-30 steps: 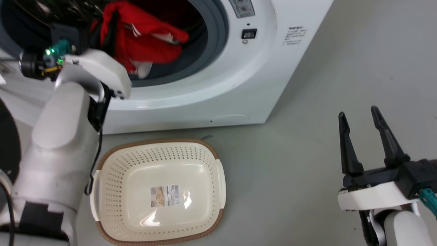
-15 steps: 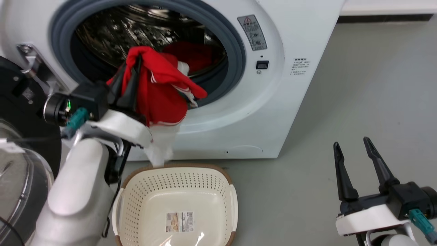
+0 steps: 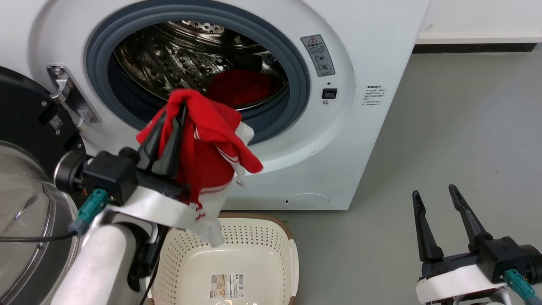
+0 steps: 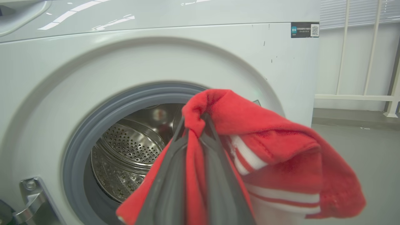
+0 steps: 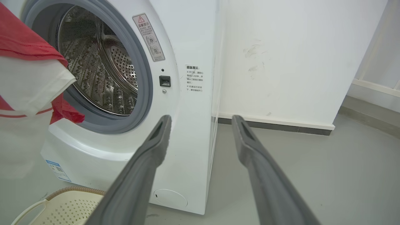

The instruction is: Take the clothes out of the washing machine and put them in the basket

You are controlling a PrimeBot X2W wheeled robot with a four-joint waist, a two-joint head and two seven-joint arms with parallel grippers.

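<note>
- Left gripper (image 3: pixel 173 116) is clamped on a fold of the red garment (image 3: pixel 211 148), with fabric pinched between its two dark fingers and draped over their tips
- That garment now hangs clear of the grey seal (image 3: pixel 298 106) of the washing machine (image 3: pixel 360 55); a second ago it was at the drum mouth, so it has been drawn out (the head camera has tilted too, so part of the shift is the view's own)
- Its white hem dangles just above the far rim of the basket (image 3: pixel 292 258), which stands on the floor (image 3: pixel 465 127) right before the machine; I cannot tell whether cloth and rim touch
- Judged from this, the pull-out is done and the drop is next: the arm should bring the garment over the basket's middle before letting go, or it may catch on the rim
- A second red garment (image 3: pixel 241 87) lies deep in the steel drum (image 3: pixel 169 63), so about half the task is left
- The door (image 3: pixel 25 127) stands swung open beside the left arm
- Right gripper (image 3: pixel 434 190) waits well apart at the lower right, fingers spread and empty, as before
</note>
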